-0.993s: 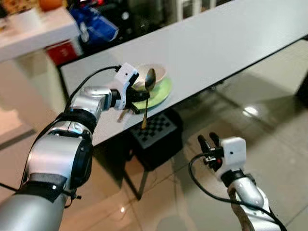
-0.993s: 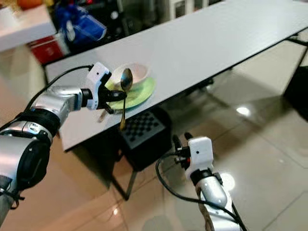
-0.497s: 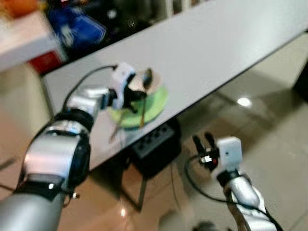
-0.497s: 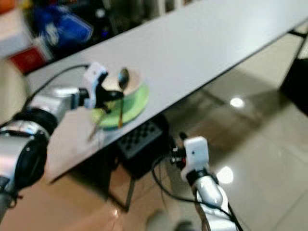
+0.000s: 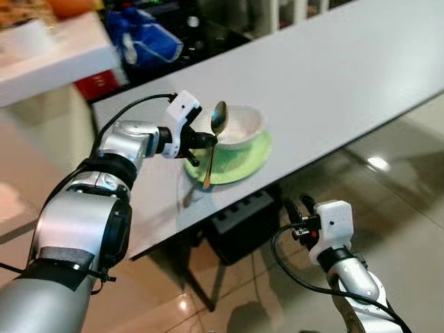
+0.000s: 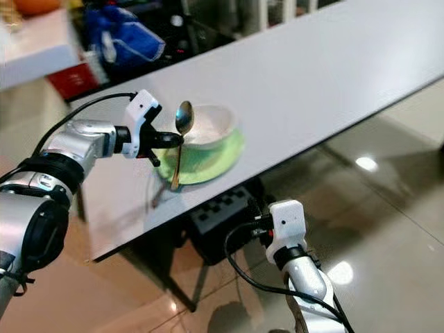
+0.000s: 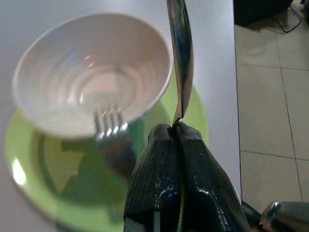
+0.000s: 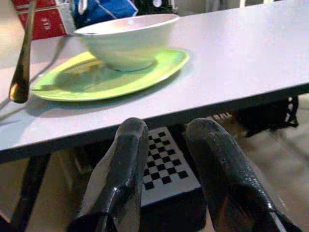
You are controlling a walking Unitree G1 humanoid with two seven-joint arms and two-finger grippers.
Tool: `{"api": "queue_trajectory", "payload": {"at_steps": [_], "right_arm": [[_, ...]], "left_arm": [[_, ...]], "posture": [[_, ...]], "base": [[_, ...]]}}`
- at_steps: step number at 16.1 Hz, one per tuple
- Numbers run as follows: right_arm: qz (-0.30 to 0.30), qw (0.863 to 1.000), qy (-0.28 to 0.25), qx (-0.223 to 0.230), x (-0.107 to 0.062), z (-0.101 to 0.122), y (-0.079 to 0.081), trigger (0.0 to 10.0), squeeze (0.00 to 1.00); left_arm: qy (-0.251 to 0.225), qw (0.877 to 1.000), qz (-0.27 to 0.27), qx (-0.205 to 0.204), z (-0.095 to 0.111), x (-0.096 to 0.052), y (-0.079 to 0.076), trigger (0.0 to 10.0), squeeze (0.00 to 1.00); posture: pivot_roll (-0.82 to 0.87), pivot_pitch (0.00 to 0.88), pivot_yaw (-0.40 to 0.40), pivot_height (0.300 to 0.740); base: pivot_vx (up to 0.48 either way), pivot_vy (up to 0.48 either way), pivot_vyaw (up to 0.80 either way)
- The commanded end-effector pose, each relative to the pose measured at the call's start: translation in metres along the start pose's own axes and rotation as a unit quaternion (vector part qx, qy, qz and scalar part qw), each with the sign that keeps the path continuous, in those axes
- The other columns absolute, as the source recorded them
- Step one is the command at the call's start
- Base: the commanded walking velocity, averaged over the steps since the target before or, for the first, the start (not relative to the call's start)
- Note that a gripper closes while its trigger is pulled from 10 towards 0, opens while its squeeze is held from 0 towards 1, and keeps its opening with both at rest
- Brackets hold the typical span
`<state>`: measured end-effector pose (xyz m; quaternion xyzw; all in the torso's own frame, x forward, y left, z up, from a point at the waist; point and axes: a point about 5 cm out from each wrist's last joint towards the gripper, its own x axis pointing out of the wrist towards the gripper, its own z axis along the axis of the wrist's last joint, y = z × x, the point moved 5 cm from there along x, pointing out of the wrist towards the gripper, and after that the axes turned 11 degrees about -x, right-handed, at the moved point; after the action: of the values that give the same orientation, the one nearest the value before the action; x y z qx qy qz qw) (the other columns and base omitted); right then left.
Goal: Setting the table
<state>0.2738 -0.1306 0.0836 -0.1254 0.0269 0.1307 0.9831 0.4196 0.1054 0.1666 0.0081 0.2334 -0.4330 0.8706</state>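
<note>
Camera has shifted; left gripper [image 5: 199,141] stays clamped on the slim metal spoon [image 5: 213,138] above the green plate [image 5: 239,161]. Right gripper [image 8: 166,159] hangs parted.

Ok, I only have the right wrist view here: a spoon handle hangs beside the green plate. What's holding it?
Observer: The left tool is shut on the spoon, bowl end up, handle hanging down.
Operator: Anything on the plate besides the bowl?
Observer: A fork rests its tines up on the bowl's rim.
Operator: Where's my arm?
Observer: The right tool sits low, below the table edge.
</note>
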Motion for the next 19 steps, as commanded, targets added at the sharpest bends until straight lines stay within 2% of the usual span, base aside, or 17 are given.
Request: {"api": "queue_trajectory", "payload": {"at_steps": [1,5,9,13,15,16,19], "right_arm": [[0.004,1.0,-0.006,0.004,0.0,0.002,0.003,10.0,0.0],[0.006,1.0,-0.006,0.003,0.0,0.003,0.004,10.0,0.0],[0.005,1.0,-0.006,0.006,-0.001,0.004,0.007,10.0,0.0],[0.0,1.0,-0.004,0.009,-0.005,0.004,0.008,10.0,0.0],[0.0,1.0,-0.002,0.007,-0.007,0.003,0.007,10.0,0.0],[-0.001,1.0,0.0,0.006,-0.009,0.003,0.006,10.0,0.0],[-0.002,1.0,0.001,0.007,-0.01,0.003,0.007,10.0,0.0]], "left_arm": [[0.023,1.0,-0.003,-0.004,-0.009,-0.004,0.002,0.0,0.0],[0.083,0.996,-0.034,0.003,-0.029,-0.005,-0.003,0.0,0.0],[0.153,0.987,-0.043,0.032,-0.05,-0.01,-0.002,0.0,0.0],[0.174,0.983,-0.036,0.041,-0.055,-0.017,0.003,0.0,0.0],[0.201,0.977,-0.041,0.061,-0.06,-0.026,0.007,0.0,0.0],[0.23,0.968,-0.029,0.091,-0.062,-0.035,0.014,0.0,0.0],[0.252,0.96,-0.011,0.12,-0.064,-0.041,0.021,0.0,0.0]], "posture": [[-0.22,0.0,0.222,0.74],[-0.22,0.0,0.226,0.74],[-0.22,0.0,0.24,0.74],[-0.23,0.0,0.238,0.74],[-0.23,0.0,0.236,0.74],[-0.22,0.0,0.239,0.74],[-0.23,0.0,0.241,0.74]], "base": [[0.0,0.0,0.0],[0.0,0.0,0.0],[0.0,0.0,0.0],[0.0,0.0,0.0],[0.0,0.0,0.0],[0.0,0.0,0.0],[0.0,0.0,0.0]]}}
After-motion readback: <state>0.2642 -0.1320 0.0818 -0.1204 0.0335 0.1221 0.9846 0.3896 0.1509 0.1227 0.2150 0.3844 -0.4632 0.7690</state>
